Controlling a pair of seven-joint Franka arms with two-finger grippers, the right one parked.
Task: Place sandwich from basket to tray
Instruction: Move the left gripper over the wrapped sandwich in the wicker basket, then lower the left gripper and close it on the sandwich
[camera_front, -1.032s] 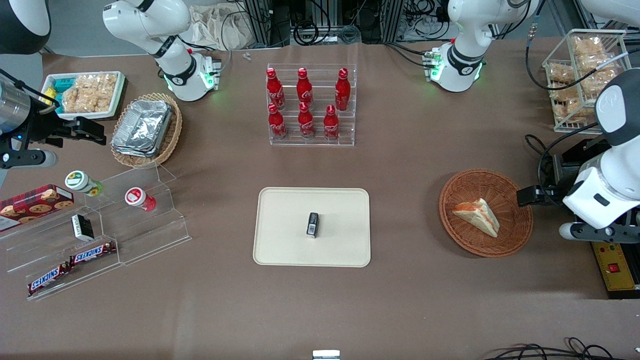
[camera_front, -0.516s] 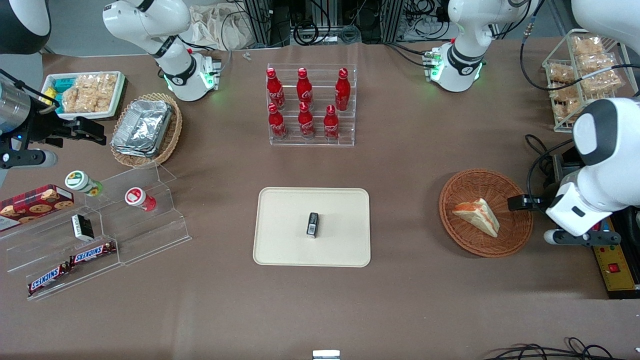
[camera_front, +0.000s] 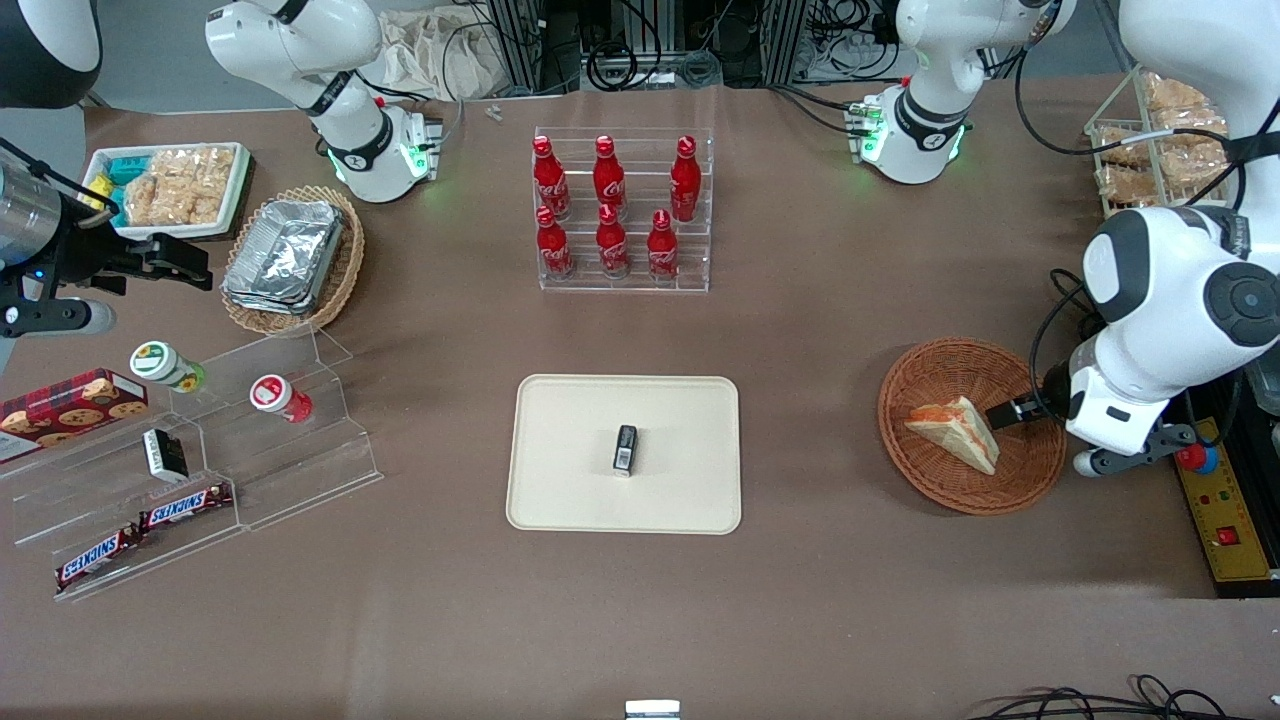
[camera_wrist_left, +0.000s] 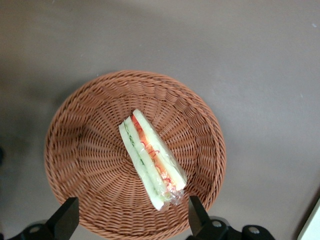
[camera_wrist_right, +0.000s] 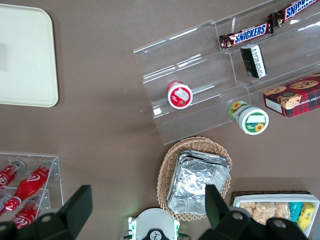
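From the front, the round woven basket (camera_front: 971, 427) holds the three-cornered sandwich (camera_front: 954, 431). The gripper (camera_front: 1003, 415) hangs over the basket, above the sandwich. The flat cream tray (camera_front: 624, 453) lies in the middle of the table, with a small black box (camera_front: 625, 448) on it.

From the left wrist, the gripper (camera_wrist_left: 131, 220) is spread wide above the wrapped sandwich (camera_wrist_left: 151, 158) in the bumpy wicker basket (camera_wrist_left: 80, 155).

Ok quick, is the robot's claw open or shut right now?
Gripper: open, holding nothing, hovering above the sandwich in the basket.
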